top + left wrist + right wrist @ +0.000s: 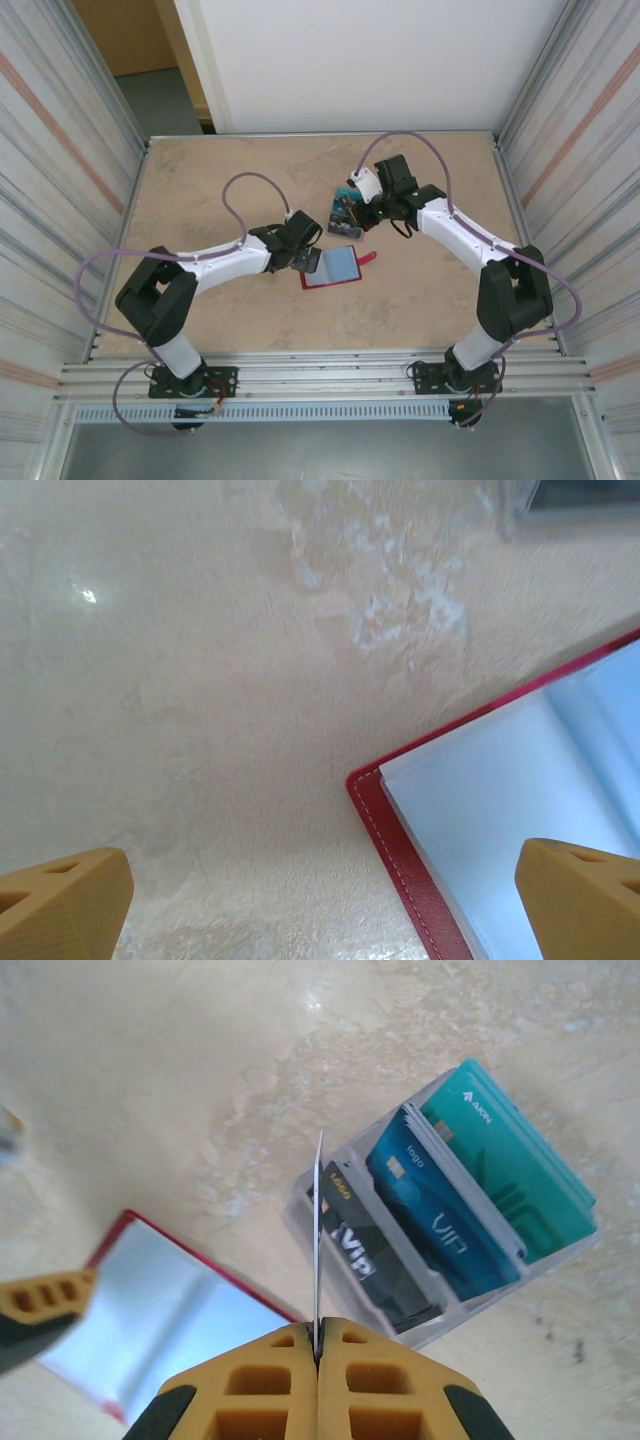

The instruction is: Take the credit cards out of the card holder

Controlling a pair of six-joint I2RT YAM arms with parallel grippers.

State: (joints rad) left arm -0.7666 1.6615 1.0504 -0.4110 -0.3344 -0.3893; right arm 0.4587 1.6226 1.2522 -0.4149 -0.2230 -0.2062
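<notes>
The right pincer (318, 1345), pressed together on a card (319, 1220) held edge-on, hovers over a clear tray (455, 1322) of sorted credit cards (440, 1225). The left pincer (320, 895), spread wide, waits beside the open red card holder (335, 268) on the surface (150, 1080). Aligning the card with a slot before release looks wisest.

black card (368, 1260) — VIP, blue card (437, 1222) — VIP

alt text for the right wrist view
The right end effector is shut on a thin card held edge-on, by a clear tray holding dark, blue and teal cards. The red card holder lies open at lower left.
</notes>
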